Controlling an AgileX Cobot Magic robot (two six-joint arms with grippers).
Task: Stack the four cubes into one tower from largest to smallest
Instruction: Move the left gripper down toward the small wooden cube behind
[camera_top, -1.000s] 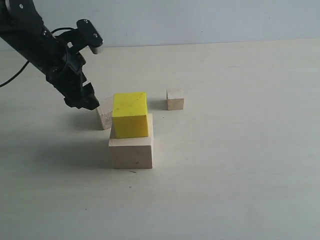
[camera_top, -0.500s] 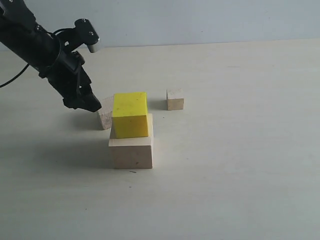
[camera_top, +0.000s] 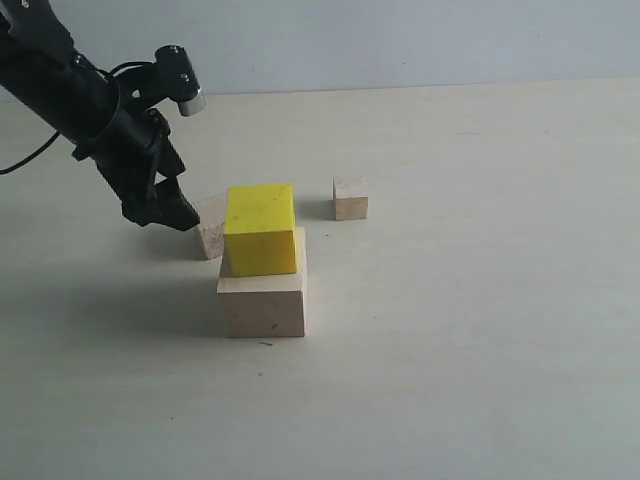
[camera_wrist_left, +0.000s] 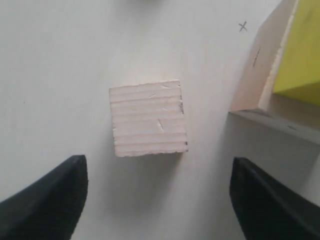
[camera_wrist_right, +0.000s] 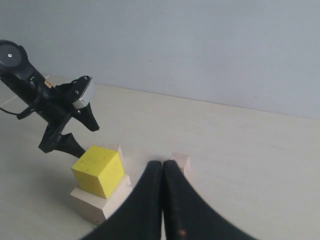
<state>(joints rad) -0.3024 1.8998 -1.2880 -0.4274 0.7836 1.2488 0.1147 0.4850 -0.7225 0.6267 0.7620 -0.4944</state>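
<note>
**Tower status: two cubes stacked, two lying loose**

The large pale wood cube (camera_top: 262, 305) is resting on the tabletop (camera_top: 480, 300). The bright yellow cube (camera_top: 261, 230) is sitting on top of it, set toward the back of its upper face, so a strip of pale wood is showing in front.

The smaller bare wood cube (camera_top: 210, 228) is lying on the tabletop just behind and to the left of this stack. The yellow cube is partly hiding it in the exterior view. The smallest bare wood cube (camera_top: 350, 198) is standing alone on the tabletop, behind and to the right of the stack and apart from it.

The left fingers (camera_top: 170, 205) are hanging low just beside the smaller bare wood cube, on its left. In the left wrist view these fingers (camera_wrist_left: 50, 200) are standing spread wide and released. The smaller bare wood cube (camera_wrist_left: 148, 118) is lying ahead of the tips, in line with the gap and clear of both fingers.

The right fingers (camera_wrist_right: 150, 200) are showing only in the right wrist view. They are pressing together, clenched on nothing.
</note>
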